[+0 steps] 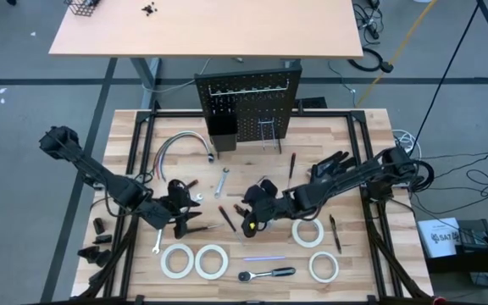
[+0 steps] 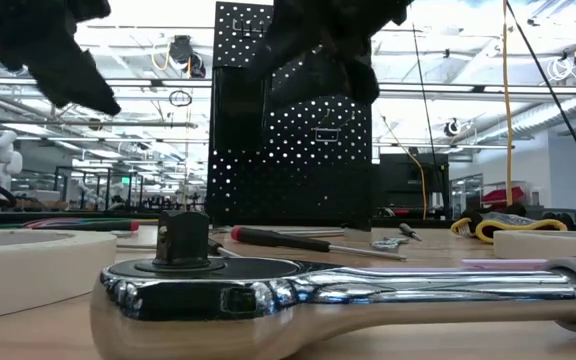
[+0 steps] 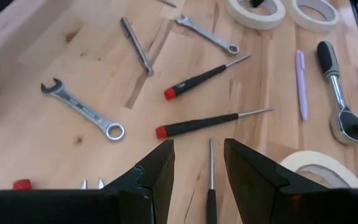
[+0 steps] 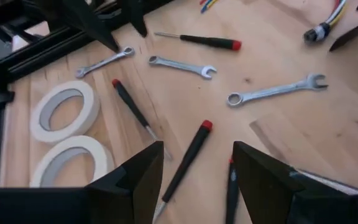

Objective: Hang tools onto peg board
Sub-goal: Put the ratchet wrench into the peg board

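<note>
The black peg board (image 1: 248, 97) stands upright at the table's far edge, with a small black bin (image 1: 221, 135) on it. Silver wrenches (image 3: 82, 109), red-capped black screwdrivers (image 3: 207, 121), white tape rolls (image 1: 212, 261) and a black-handled ratchet (image 1: 265, 274) lie flat on the wooden table. My left gripper (image 1: 183, 219) is open above the table left of centre; a thin screwdriver shaft (image 3: 211, 168) lies below its gap (image 3: 199, 168). My right gripper (image 1: 252, 216) is open near the centre, above a red-capped screwdriver (image 4: 188, 158) that shows in its gap (image 4: 194, 168).
A curved multicoloured cable bundle (image 1: 180, 148) lies at the far left of the table. A purple pen (image 1: 263, 258) lies near the ratchet. Black frame rails (image 1: 134, 169) run along the table's sides. Two more tape rolls (image 1: 308, 231) lie at the near right.
</note>
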{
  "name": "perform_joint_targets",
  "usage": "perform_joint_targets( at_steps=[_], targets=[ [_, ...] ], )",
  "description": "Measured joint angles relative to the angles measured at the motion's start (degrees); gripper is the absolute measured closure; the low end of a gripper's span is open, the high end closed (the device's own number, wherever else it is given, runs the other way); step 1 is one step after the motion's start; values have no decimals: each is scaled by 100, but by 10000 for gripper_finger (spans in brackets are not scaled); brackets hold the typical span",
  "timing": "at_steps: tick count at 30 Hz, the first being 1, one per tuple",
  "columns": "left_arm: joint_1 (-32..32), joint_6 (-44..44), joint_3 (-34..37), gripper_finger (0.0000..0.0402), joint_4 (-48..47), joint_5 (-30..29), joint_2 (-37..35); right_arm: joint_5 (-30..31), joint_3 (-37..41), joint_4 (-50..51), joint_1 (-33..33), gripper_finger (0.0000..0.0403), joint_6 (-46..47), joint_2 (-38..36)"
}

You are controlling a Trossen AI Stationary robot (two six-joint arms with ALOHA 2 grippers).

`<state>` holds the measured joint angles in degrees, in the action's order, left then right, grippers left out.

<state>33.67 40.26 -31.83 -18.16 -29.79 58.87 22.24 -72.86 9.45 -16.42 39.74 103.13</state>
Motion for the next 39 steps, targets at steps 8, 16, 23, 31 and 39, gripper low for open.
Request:
perform_joint_targets(
  at_steps=[8, 16, 23, 31, 39],
  targets=[
    [135, -8, 135, 259, -16, 133, 30, 20, 2, 401, -20, 216, 11, 0],
    [135, -12, 135, 259, 132, 283, 256, -102, 2, 1488, -147, 216, 433, 0],
    [135, -43, 135, 259, 445, 499, 582, -416, 2, 2186, -314, 216, 884, 0],
    [135, -209, 135, 259, 643, 897, 947, -617, 2, 3210, -727, 216, 2078, -2],
    [130, -635, 135, 259, 1264, 908, 1232, -911, 2, 3566, -1086, 216, 3509, -2]
  ],
)
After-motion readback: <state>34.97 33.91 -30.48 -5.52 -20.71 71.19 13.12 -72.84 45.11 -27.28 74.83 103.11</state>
